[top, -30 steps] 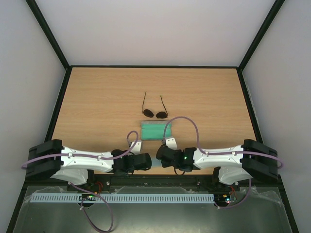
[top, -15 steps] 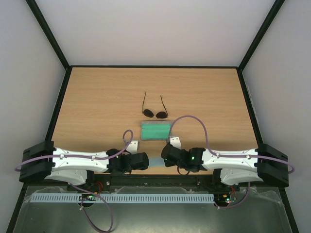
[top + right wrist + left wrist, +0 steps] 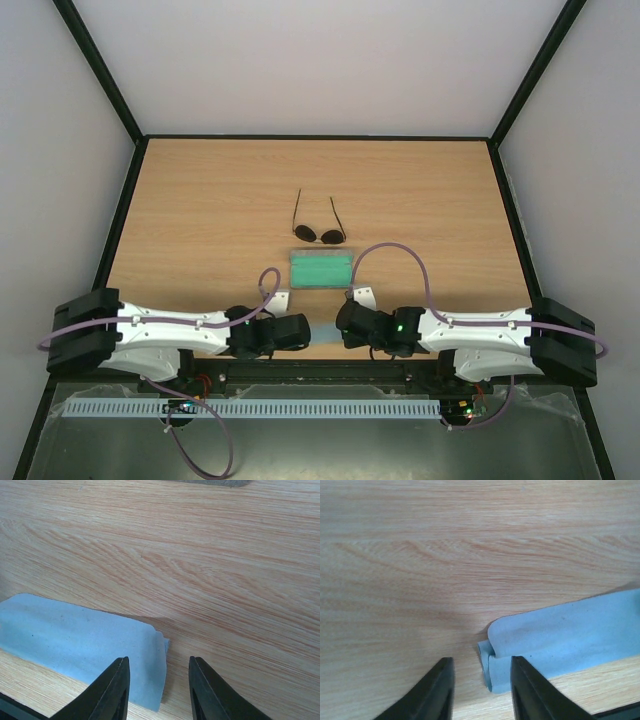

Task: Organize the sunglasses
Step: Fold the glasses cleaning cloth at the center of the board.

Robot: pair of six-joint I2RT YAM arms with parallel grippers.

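The sunglasses (image 3: pixel 318 235), two round dark lenses on a thin black frame, lie on the table behind the open grey case (image 3: pixel 321 270), temple arms pointing away. Both grippers hover low near the front edge, well short of the sunglasses. My left gripper (image 3: pixel 306 332) (image 3: pixel 482 682) is open, and the rolled left end of a folded light blue cloth (image 3: pixel 570 635) lies between its fingers, unclamped. My right gripper (image 3: pixel 341 323) (image 3: pixel 159 682) is open over the right end of the cloth (image 3: pixel 80 635), not pinching it.
The case shows its teal lining upward, between the cloth (image 3: pixel 323 333) and the sunglasses; its grey edge (image 3: pixel 210 482) sits at the top of the right wrist view. Black frame rails border the wooden table (image 3: pixel 200 200) on the left, right and back.
Both grippers have opened from nearly shut. The arms drew slightly apart, and the left then edged back toward the cloth. Sunglasses and case have not moved.
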